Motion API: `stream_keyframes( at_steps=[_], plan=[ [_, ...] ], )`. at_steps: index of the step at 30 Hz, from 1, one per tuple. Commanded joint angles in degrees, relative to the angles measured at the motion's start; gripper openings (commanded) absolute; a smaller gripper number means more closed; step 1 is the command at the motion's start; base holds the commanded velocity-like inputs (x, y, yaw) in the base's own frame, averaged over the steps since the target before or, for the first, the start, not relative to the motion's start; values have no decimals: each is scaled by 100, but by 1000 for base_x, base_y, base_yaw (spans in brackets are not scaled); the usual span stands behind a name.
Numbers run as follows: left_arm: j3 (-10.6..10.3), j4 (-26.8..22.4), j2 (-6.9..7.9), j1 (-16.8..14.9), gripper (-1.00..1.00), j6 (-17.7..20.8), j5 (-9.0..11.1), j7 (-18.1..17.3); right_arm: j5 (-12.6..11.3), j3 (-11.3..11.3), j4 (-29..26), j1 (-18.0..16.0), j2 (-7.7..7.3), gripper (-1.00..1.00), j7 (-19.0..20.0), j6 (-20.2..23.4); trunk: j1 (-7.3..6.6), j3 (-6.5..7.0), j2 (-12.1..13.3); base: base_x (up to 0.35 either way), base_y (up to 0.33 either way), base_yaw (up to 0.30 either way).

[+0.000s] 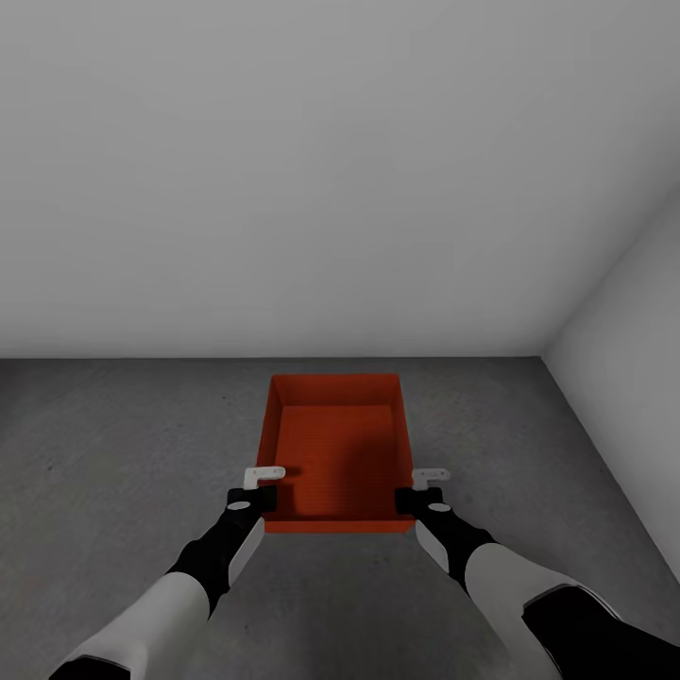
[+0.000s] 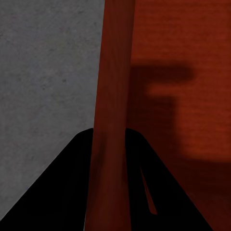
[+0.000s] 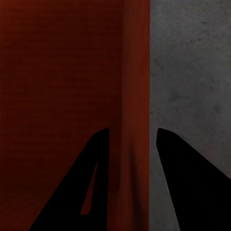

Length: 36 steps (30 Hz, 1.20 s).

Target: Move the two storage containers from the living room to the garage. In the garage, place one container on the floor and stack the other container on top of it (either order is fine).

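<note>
Above the grey floor [image 1: 113,444], only the left tool clamps an empty red-orange container [image 1: 335,453]; the right one is open around its wall.

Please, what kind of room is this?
Probably a garage or a bare utility room: dark grey mottled concrete floor, plain grey-white walls, and no furniture, only a red-orange rectangular plastic bin.
</note>
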Motion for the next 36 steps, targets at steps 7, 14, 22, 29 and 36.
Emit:
stream_keyframes(
  at_steps=[7, 14, 22, 29, 36],
  plan=[
    [89, -32, 13, -6, -100, 45, -111, 380, -78, -109, 136, -3, -71, -100, -44, -30, 155, -131, -287, 0, 0, 0],
    [89, -32, 13, -6, -100, 45, -111, 380, -78, -106, 137, -3, -63, -100, -44, -30, 309, -256, -568, 0, 0, 0],
    [89, -32, 13, -6, -100, 45, -111, 382, -81, -109, 136, -3, -66, -100, -45, -30, 485, -400, -889, 0, 0, 33],
    [89, -34, 13, -6, -100, 45, -111, 380, -80, -109, 136, -3, -70, -100, -44, -30, 638, -526, -1169, 0, 0, 161],
    [89, -39, 13, -6, -100, 45, -111, 382, -80, -109, 136, -3, -70, -100, -44, -30, 792, -651, -1450, 0, 0, 14]
  ],
)
